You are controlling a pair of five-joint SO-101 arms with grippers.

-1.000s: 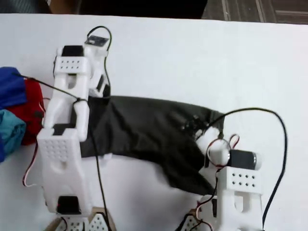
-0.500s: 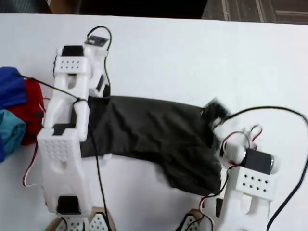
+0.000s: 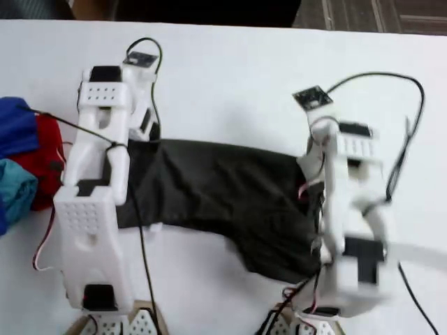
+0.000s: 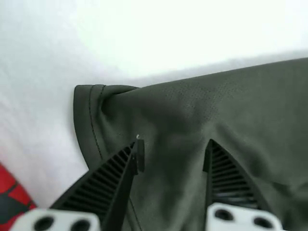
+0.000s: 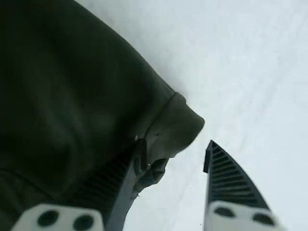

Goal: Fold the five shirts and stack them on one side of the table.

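Observation:
A dark olive shirt lies spread across the middle of the white table. My left arm stands over its left end. In the left wrist view, my left gripper is open just above the shirt, near its hemmed corner. My right arm stretches over the shirt's right end. In the right wrist view, my right gripper is open and straddles the shirt's edge: one finger is over the cloth by a bunched cuff, the other over bare table.
A pile of shirts sits at the table's left edge: blue, red and teal. Bare white table lies beyond the shirt and to its right. Cables loop around both arms.
My right arm has swung up from the front edge and now reaches over the shirt's right end, which shifted slightly rightward. The left arm has not moved.

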